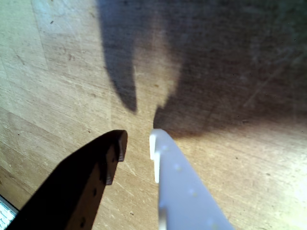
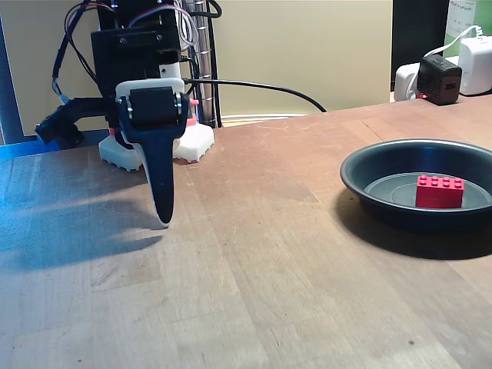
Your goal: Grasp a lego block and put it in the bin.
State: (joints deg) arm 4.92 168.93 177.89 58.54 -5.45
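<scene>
In the fixed view the red lego block lies flat on the bottom of the bin, a dark round pan at the right of the wooden table. My gripper hangs point-down over the left part of the table, far from the bin, its tips just above the wood. Seen from the wrist, the gripper has a black finger and a white finger a little apart. It is open, with bare wood showing between them.
The white robot base and its cables stand at the back left. White and black chargers sit at the back right beyond the bin. Bare wooden tabletop stretches between the gripper and the bin.
</scene>
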